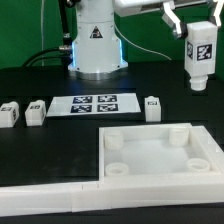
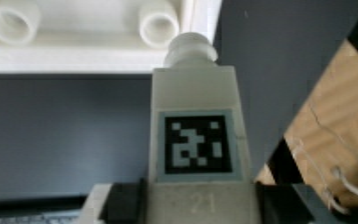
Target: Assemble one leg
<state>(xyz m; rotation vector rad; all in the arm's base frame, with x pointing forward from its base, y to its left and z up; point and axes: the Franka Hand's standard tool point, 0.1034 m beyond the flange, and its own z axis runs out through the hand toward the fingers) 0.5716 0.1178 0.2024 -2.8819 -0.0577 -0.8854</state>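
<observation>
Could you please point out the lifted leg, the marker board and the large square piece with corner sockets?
lifted leg (image 1: 202, 50): exterior view, on its marker face.
marker board (image 1: 95, 103): exterior view, at its middle.
large square piece (image 1: 155, 152): exterior view, on its bare floor between the sockets.

No legible text, only square tag (image 2: 197, 143) on leg (image 2: 194, 95)
</observation>
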